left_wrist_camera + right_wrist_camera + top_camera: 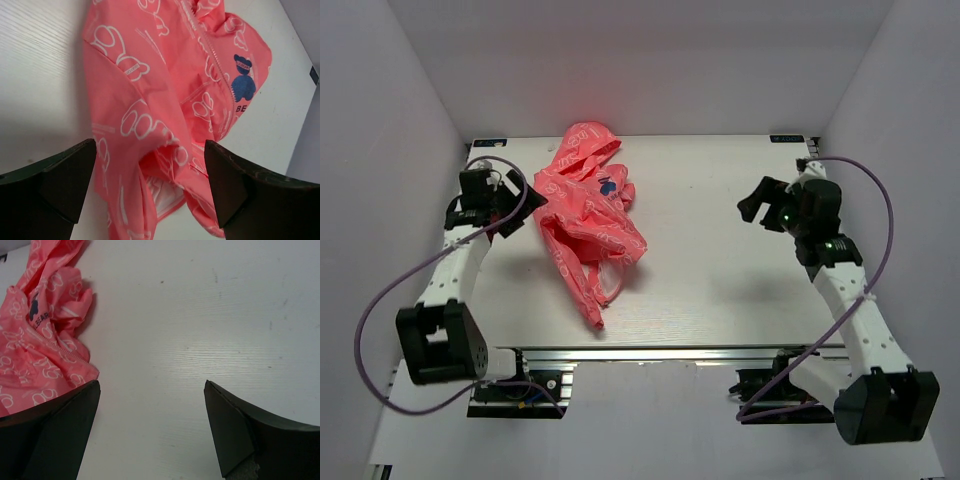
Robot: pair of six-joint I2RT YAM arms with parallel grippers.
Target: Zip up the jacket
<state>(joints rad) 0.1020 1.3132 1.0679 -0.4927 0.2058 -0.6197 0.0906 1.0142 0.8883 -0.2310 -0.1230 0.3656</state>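
"Gaping wide, the left gripper (150,150) is aimed at the jacket (150,90); nothing is gripped."

"And the right gripper (151,390)?"

"Equally wide and empty, held over bare table (210,315) beside the jacket."

"How much is done?"

"Nothing, it is judged. The jacket is seen crumpled on the table's left half, coral-pink with white print. Its zipper (215,55) is glimpsed beside the blue emblem (243,80), but whether it is closed cannot be told."

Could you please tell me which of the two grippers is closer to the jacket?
The left gripper: it sits open at the edge of the jacket, while the right gripper hangs open over bare table, well aside.
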